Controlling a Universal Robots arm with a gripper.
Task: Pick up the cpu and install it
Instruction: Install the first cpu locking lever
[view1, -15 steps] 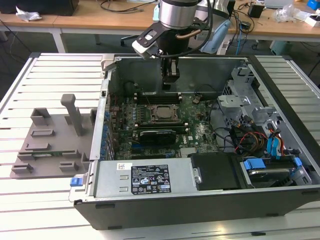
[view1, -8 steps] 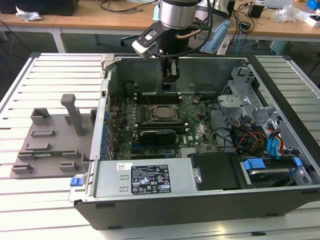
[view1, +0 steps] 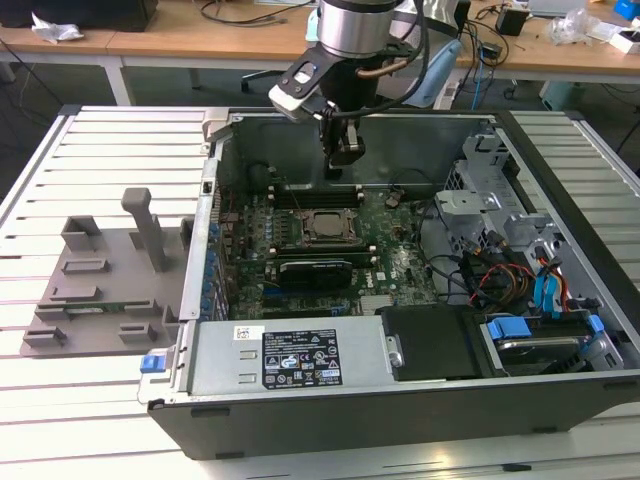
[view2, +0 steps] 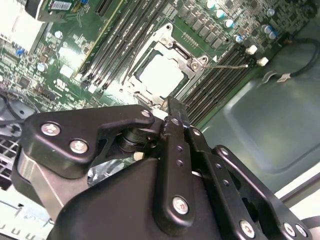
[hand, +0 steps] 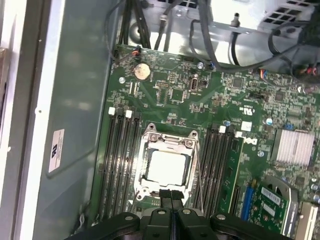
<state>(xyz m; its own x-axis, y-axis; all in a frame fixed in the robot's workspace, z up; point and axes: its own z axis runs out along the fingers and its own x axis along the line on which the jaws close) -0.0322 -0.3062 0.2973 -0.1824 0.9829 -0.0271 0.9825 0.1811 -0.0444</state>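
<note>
Closest to the exterior camera runs the near edge of the slatted white bench (view1: 70, 420). On it, from the middle out to the exterior view's right, lies the open computer case (view1: 300, 425) with its side off. A grey tray (view1: 100, 290) with upright posts sits on the bench just beside the case, toward the exterior view's left edge. Inside the case the green motherboard (view1: 400, 275) lies flat, and the one arm (view1: 355, 30) stands over it on the far-edge side of the bench.

The claw (view1: 344, 160) hangs above the board, clenched, its two slim fingertips pressed together with nothing between them. It hovers over the socket frame (view1: 318, 228), clear of the board.

The cpu (hand: 168, 167) sits flat in that socket frame, its pale silvery top facing up and the frame's metal border around all four sides. From the claw it lies about straight below. In both wrist views the fingertips line up with the middle of one cpu edge. It looks square, so it has no long axis to favour, and its edges run parallel to the memory slots. I judge it already seated rather than waiting to be lifted.
</note>
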